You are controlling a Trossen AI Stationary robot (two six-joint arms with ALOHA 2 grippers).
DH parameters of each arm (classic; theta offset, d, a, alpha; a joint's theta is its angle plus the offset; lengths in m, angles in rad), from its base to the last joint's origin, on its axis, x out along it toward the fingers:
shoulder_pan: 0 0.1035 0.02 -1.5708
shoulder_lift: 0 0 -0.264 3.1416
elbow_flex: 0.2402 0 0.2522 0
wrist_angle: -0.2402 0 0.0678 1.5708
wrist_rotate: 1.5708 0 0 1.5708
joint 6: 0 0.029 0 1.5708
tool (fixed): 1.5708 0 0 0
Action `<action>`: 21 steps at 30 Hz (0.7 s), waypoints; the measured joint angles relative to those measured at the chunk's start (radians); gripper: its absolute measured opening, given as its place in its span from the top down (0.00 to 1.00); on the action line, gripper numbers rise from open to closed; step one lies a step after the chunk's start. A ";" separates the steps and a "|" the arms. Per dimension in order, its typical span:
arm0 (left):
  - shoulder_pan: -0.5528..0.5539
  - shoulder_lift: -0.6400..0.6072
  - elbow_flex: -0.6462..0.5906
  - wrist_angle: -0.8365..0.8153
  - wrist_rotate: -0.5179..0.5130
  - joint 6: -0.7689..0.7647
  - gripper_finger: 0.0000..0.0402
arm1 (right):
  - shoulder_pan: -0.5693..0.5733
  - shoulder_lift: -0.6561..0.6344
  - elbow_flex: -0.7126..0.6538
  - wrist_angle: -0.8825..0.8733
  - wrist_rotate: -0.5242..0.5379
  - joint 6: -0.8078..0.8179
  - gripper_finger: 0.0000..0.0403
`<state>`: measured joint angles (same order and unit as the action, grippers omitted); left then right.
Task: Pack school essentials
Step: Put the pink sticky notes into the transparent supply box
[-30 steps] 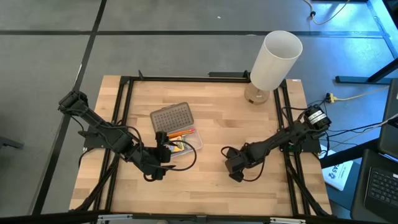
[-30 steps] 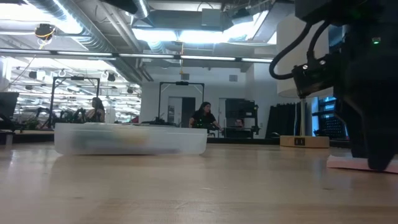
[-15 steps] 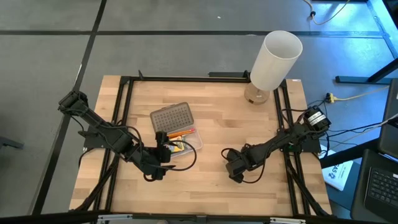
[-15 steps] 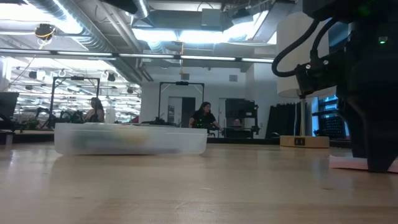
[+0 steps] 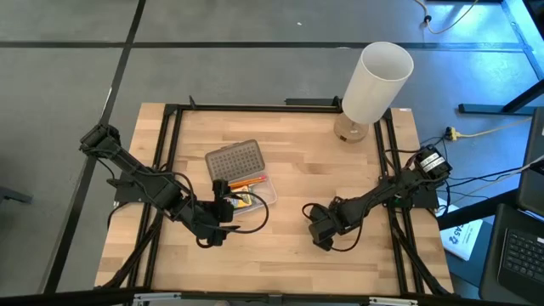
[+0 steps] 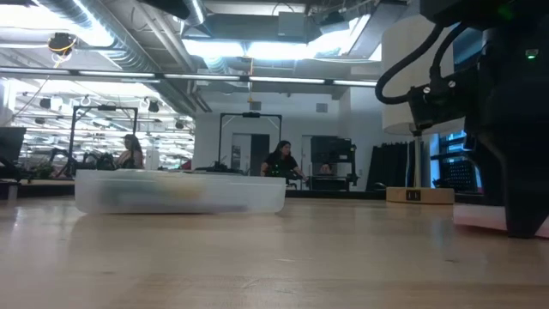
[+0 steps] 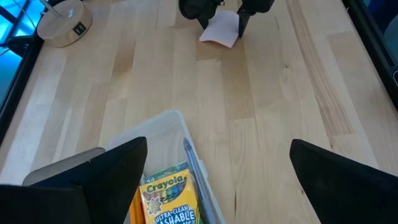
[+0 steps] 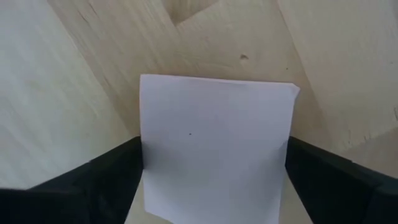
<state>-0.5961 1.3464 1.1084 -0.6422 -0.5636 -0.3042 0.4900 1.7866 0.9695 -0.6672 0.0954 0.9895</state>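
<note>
The bench (image 5: 297, 161) carries nearly everything already sorted. The tall white cylinder (image 5: 376, 85) stands at its far right corner, well apart from my work and not in my way. The clear plastic case (image 5: 246, 194) sits left of centre with its dimpled grey lid (image 5: 235, 161) lying open behind it. Inside I see the crayon box (image 7: 168, 199), the orange pencils (image 5: 246, 184) and a slim pen (image 7: 193, 163), so I judge most of the packing done. My left jaws (image 5: 223, 210) hover just beside the case, spread wide and holding nothing.

What is left is the small pink pad (image 7: 221, 29), flat on the bench right of centre, well apart from the case. My right jaws (image 5: 320, 228) are down over it, one finger either side, apart and not yet clamped. The bare wood between pad and case looks unobstructed.
</note>
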 joint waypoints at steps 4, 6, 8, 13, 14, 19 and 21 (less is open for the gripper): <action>0.000 0.000 0.000 0.000 0.000 0.000 0.03 | 0.000 0.000 0.000 0.002 0.002 0.001 0.10; 0.000 0.000 0.000 0.000 0.000 0.000 0.03 | 0.000 0.000 -0.001 0.007 0.004 0.001 0.11; 0.000 0.000 0.000 0.000 0.000 0.000 0.03 | 0.000 0.000 -0.001 0.016 0.006 0.001 0.11; 0.000 0.000 0.000 0.000 0.000 0.000 0.03 | 0.000 -0.001 -0.001 0.024 0.009 0.000 0.13; 0.000 0.000 0.000 0.000 0.000 0.000 0.03 | 0.000 -0.001 -0.001 0.025 0.010 0.000 0.13; 0.000 0.000 0.000 0.000 0.000 0.000 0.03 | 0.001 0.004 0.026 0.006 0.032 -0.053 0.13; 0.000 0.000 0.000 0.000 0.000 0.000 0.03 | 0.001 0.009 0.054 -0.011 0.056 -0.094 0.13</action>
<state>-0.5961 1.3464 1.1084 -0.6422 -0.5636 -0.3042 0.4911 1.7956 1.0235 -0.6782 0.1512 0.8958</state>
